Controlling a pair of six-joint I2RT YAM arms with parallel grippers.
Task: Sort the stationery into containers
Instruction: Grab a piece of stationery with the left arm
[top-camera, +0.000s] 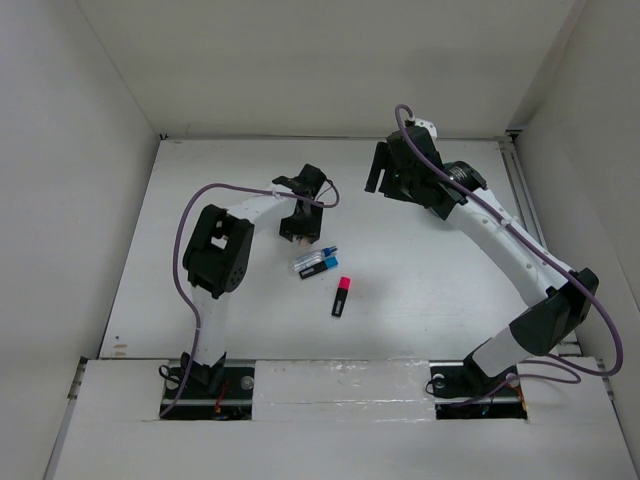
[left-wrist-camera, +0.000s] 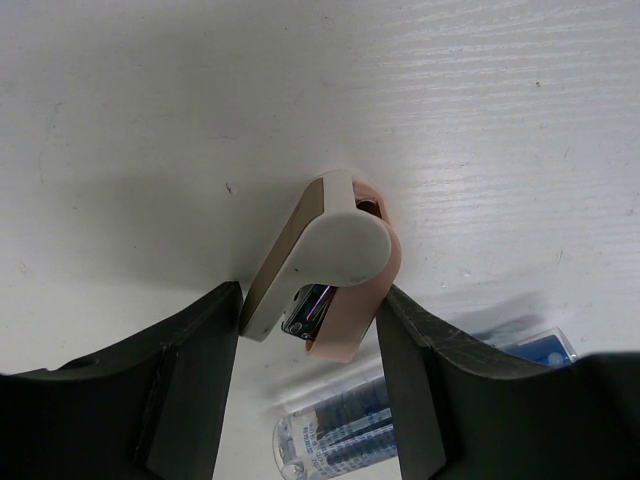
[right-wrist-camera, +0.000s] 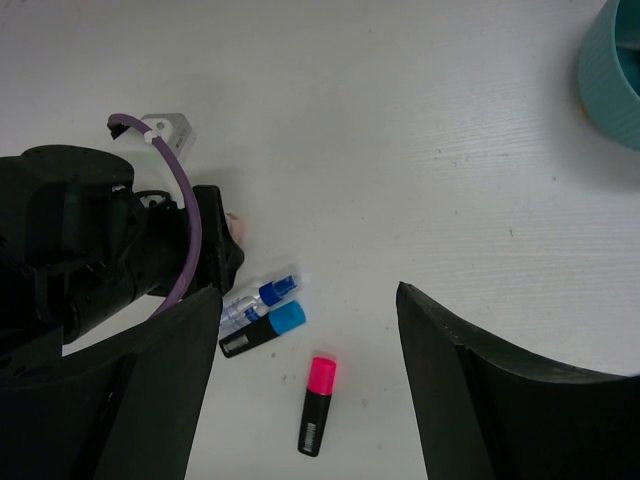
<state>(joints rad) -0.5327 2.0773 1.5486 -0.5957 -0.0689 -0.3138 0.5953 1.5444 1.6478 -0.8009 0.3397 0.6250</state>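
My left gripper (left-wrist-camera: 310, 312) is closing on the tan block (left-wrist-camera: 322, 255), a small piece with a white top, tan side and pink underside, its near end between the fingertips. In the top view the left gripper (top-camera: 297, 230) is left of centre. A clear blue-capped tube (top-camera: 313, 258) and a blue-capped black highlighter (top-camera: 320, 270) lie side by side just beside it. A pink-capped black highlighter (top-camera: 341, 297) lies nearer. My right gripper (right-wrist-camera: 308, 330) is open and empty, high over the table. The teal cup (right-wrist-camera: 612, 75) shows only at the right wrist view's top right corner.
White walls close in the table (top-camera: 430, 270) on the left, back and right. The right arm (top-camera: 500, 240) arches over the right half and hides the cup in the top view. The left arm's purple cable (right-wrist-camera: 180, 220) loops above its wrist.
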